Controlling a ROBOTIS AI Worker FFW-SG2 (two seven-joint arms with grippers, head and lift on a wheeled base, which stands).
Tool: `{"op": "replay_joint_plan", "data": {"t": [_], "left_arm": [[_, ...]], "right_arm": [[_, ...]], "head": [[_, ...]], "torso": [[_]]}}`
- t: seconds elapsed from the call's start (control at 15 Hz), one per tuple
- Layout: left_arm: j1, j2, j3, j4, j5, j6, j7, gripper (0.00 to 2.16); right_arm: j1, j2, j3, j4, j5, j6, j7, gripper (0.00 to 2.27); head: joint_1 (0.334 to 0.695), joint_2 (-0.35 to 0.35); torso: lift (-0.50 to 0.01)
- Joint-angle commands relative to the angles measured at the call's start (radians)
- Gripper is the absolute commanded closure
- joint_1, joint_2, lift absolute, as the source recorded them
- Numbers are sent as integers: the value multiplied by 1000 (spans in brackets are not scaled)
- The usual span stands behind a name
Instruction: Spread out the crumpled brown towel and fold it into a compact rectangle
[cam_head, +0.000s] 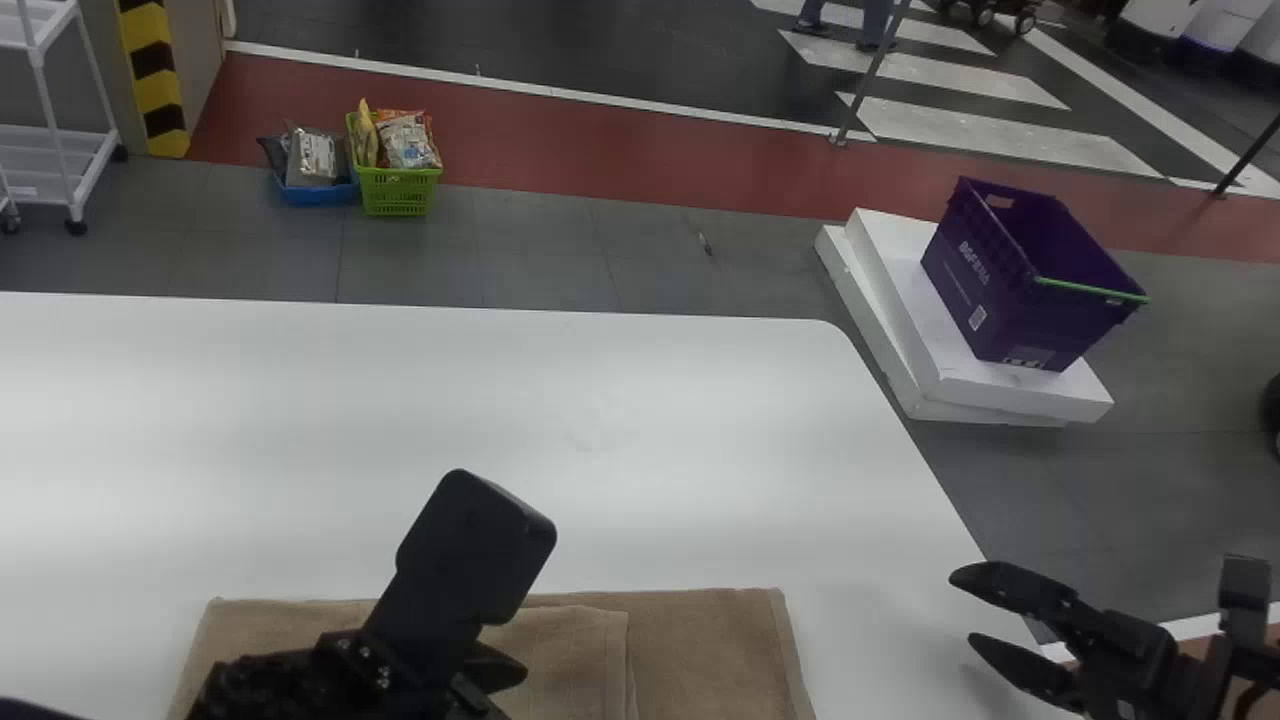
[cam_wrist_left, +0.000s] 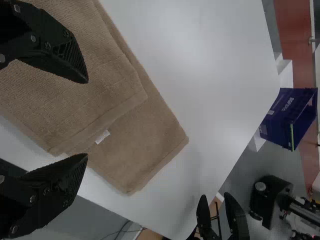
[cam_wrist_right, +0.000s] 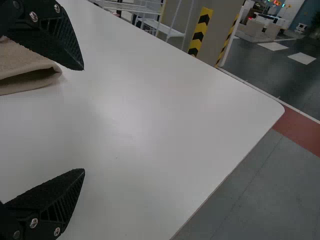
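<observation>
The brown towel (cam_head: 710, 650) lies flat near the table's front edge, with a folded layer over part of it. In the left wrist view, the upper layer of the towel (cam_wrist_left: 75, 100) covers much of the lower one, and a small white tag (cam_wrist_left: 102, 137) pokes out by its edge. My left gripper (cam_head: 500, 668) is over the towel; seen from its wrist, the left gripper (cam_wrist_left: 87, 118) is open above the cloth. Off the towel's right side, my right gripper (cam_head: 962, 608) stands open by the table's edge. The right gripper (cam_wrist_right: 84, 120) has bare table between it and the towel.
The white table (cam_head: 600, 420) extends beyond the towel, its right edge running close to my right gripper. On the floor past that edge, a purple crate (cam_head: 1020, 280) rests on white slabs (cam_head: 920, 370). Green (cam_head: 397, 190) and blue (cam_head: 315, 192) baskets sit on the floor farther back.
</observation>
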Motion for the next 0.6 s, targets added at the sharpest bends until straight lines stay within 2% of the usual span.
{"op": "replay_joint_plan", "data": {"t": [0.0,0.13,0.33,0.53], "left_arm": [[7,6,6,-8,2,1,0,70],[41,12,69,-44,5,1,2,70],[97,22,241,-94,94,1,2,76],[200,27,574,-90,351,-61,3,73]], "right_arm": [[0,-3,-5,-8,0,2,0,80],[-8,-5,-8,-55,0,2,0,80],[-9,6,10,-137,-3,2,0,80],[-3,46,59,-259,-16,2,2,80]], "head": [[695,-350],[695,-350],[695,-350],[695,-350]], "torso": [[-127],[-127],[-127],[-127]]}}
